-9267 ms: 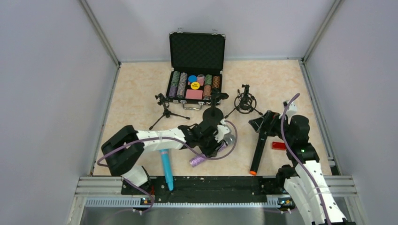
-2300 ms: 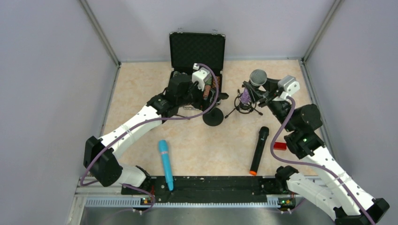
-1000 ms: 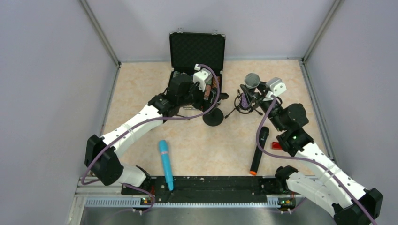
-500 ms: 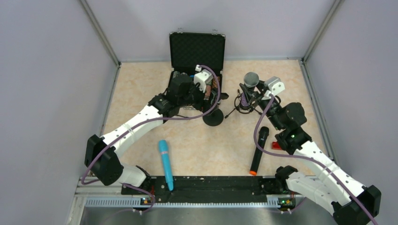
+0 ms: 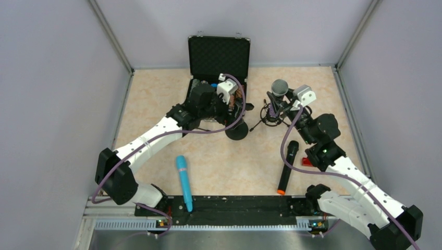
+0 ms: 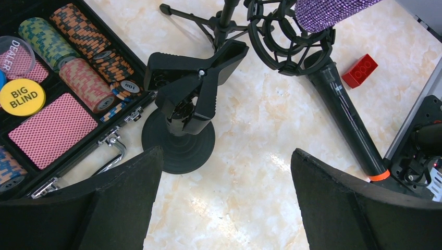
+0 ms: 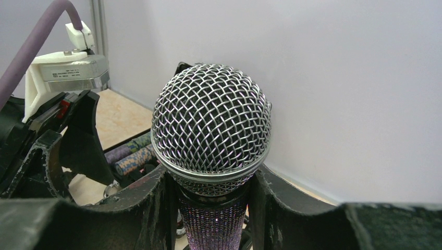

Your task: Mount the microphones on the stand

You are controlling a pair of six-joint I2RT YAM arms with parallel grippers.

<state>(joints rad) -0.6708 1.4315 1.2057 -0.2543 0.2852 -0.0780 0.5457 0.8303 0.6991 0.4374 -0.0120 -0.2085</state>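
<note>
My right gripper [image 7: 213, 200] is shut on the glittery purple microphone [image 7: 211, 122] just below its silver grille. It holds the microphone upright at the tripod stand's shock mount [image 5: 271, 112]; the purple body [image 6: 328, 11] reaches into the mount's ring [image 6: 286, 49]. My left gripper [image 6: 226, 153] is open and empty, above the round base [image 6: 180, 146] of the black clamp stand [image 6: 193, 96]. The turquoise microphone [image 5: 182, 179] lies near the front edge. The black microphone with the orange end [image 5: 287, 166] lies at the right, and also shows in the left wrist view [image 6: 346, 117].
An open black case [image 5: 219, 54] with poker chips [image 6: 78, 52] and cards stands at the back, just left of the clamp stand. A small red block [image 5: 306, 162] lies beside the black microphone. Grey walls close in three sides.
</note>
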